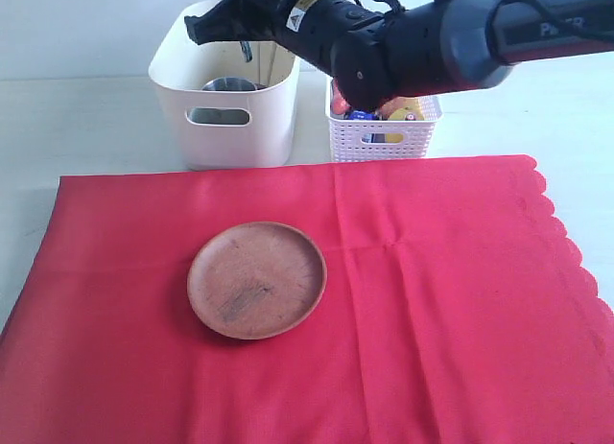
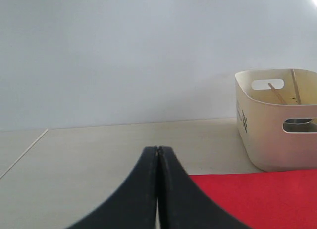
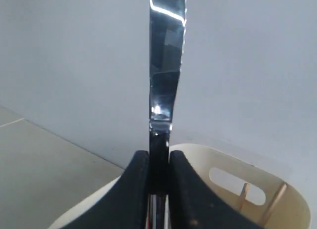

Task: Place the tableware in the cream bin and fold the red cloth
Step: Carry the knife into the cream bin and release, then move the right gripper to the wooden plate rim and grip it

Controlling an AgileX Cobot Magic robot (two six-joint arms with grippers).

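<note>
The red cloth (image 1: 441, 310) bears the plate (image 1: 257, 279). Over the cream bin (image 1: 173, 99), the right gripper (image 3: 158, 164) clamps the knife (image 3: 166, 66); released crooked, it could bounce out. The left gripper (image 2: 157, 152) is clenched empty.

Pale worktop (image 1: 77, 128) is carrying three items directly: red cloth (image 1: 432, 300) lying spread across the front; cream bin (image 1: 259, 137) and white lattice basket (image 1: 379, 137) standing side by side at its far edge.

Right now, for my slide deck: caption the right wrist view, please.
Right gripper clamps the metal table knife over the cream bin.
</note>
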